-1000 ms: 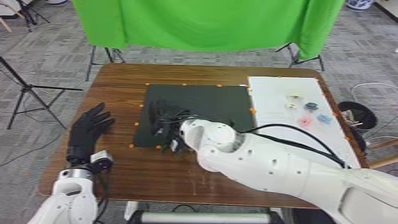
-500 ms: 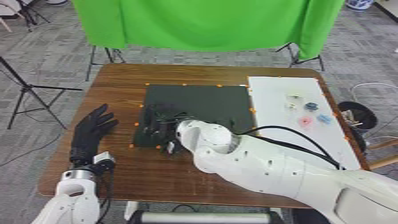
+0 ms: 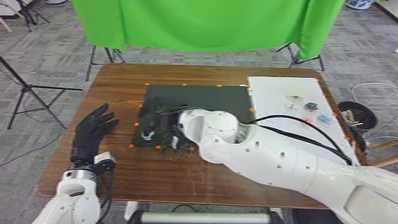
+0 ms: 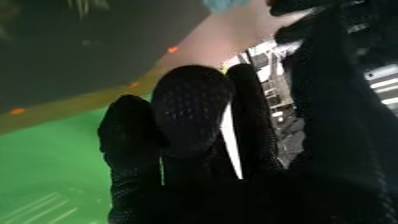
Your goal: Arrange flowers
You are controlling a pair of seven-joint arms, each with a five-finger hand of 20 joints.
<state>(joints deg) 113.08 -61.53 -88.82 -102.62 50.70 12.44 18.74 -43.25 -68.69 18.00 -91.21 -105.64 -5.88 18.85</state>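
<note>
Right hand (image 3: 169,123), black-gloved, fingers extended above the dark rectangular mat (image 3: 209,95); any hold cannot be told. Left hand (image 3: 91,129), likewise gloved, open, over the brown wooden desk (image 3: 169,175)

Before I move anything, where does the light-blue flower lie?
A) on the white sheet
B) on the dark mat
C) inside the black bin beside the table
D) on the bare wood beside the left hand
A: in the head view the light-blue flower lies on the white sheet, to the right of the dark mat.
</note>
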